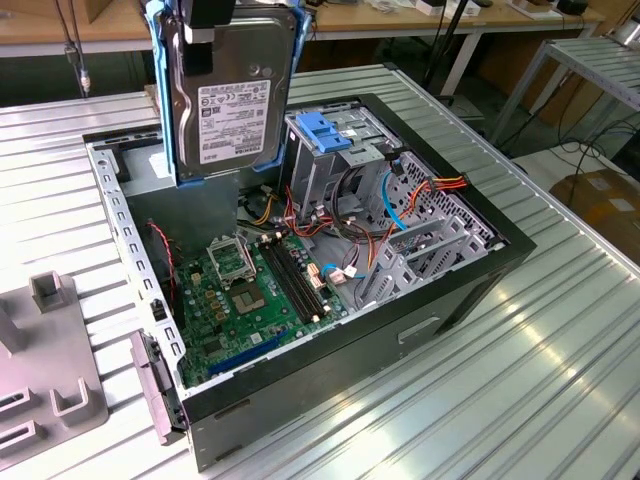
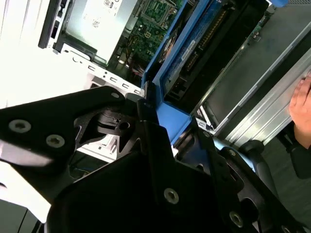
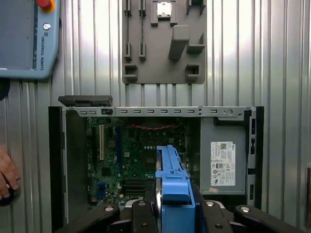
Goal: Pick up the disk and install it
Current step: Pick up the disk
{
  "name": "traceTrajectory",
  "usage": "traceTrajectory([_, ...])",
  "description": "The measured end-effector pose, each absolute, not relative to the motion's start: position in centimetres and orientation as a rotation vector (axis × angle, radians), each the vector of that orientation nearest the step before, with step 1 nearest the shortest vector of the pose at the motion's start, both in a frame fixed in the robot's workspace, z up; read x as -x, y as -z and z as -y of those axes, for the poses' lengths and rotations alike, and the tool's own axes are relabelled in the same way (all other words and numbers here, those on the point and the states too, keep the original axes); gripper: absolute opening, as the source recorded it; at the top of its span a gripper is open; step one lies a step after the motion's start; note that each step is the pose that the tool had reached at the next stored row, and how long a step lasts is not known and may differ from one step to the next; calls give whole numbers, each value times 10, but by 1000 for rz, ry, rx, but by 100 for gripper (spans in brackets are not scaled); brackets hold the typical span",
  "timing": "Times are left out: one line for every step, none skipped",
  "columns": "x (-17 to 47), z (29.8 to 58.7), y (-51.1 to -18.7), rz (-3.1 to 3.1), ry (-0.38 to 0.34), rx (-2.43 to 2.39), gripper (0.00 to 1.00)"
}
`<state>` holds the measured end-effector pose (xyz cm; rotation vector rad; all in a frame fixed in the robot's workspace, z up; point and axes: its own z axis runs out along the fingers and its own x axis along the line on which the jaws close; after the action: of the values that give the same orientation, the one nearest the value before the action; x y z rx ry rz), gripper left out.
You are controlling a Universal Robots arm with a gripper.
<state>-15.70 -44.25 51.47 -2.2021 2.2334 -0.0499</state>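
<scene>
Exterior view, lower left: a grey fixture (image 1: 45,380) lies on the table (image 1: 560,400). Upper left of centre, the gripper (image 1: 208,18) is clamped on the top edge of the disk (image 1: 235,95), holding it upright above the open case (image 1: 450,300). Just right of the disk stands the drive cage (image 1: 330,160). In the first wrist view the fingers (image 3: 145,218) pinch the disk's blue frame. Pick-up looks complete and the carry to install is in hand. Seating it likely calls for squaring the frame with the cage's slot.
</scene>
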Motion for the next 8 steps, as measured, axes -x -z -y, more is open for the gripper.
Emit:
traceTrajectory([157, 443, -515, -2234, 50, 2202, 37])
traceTrajectory([156, 444, -514, -2233, 50, 2202, 37])
traceTrajectory([156, 444, -514, -2234, 50, 2202, 37])
traceTrajectory([155, 445, -514, -2233, 50, 2202, 37])
traceTrajectory([155, 446, -514, -2233, 50, 2202, 37])
traceTrajectory([153, 446, -514, -2234, 50, 2202, 37])
traceTrajectory([152, 447, -513, -2234, 50, 2202, 37])
traceTrajectory([149, 447, -513, -2233, 50, 2202, 37])
